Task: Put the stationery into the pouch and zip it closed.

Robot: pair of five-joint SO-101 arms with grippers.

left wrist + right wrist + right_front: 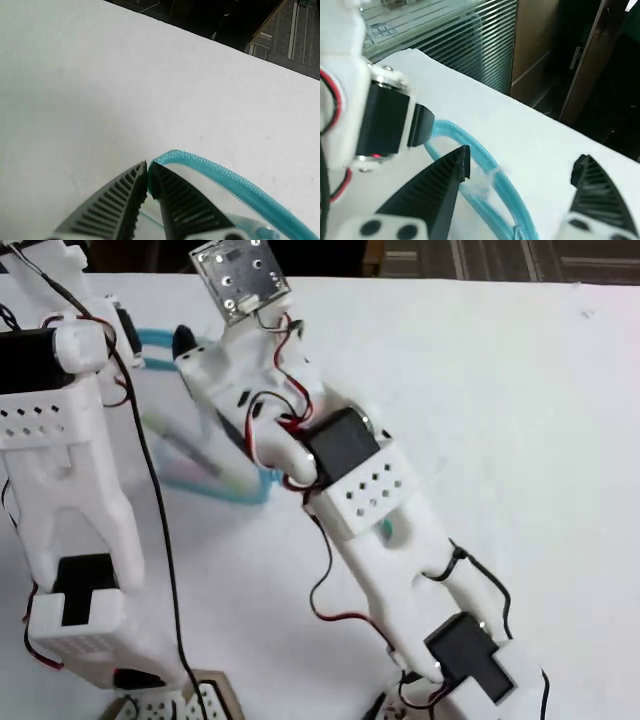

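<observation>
A clear pouch (235, 485) with teal zip edging lies on the white table between the two arms, and pen-like stationery (190, 453) shows through it. In the left wrist view my left gripper (148, 170) is shut on the pouch's teal corner (172, 156). Over the pouch's far end my right gripper (520, 167) stands open. One black finger (452, 172) of it is next to the teal zip edge (485, 160), and the other finger (590, 182) is well apart. From above, the right gripper (185, 348) sits beside the left arm's wrist (95, 335).
The right arm (370, 500) stretches diagonally across the middle of the table and covers part of the pouch. The left arm (60, 470) stands along the left side. A wooden block (215, 695) lies at the near edge. The table's far edge (450, 280) is close behind the pouch.
</observation>
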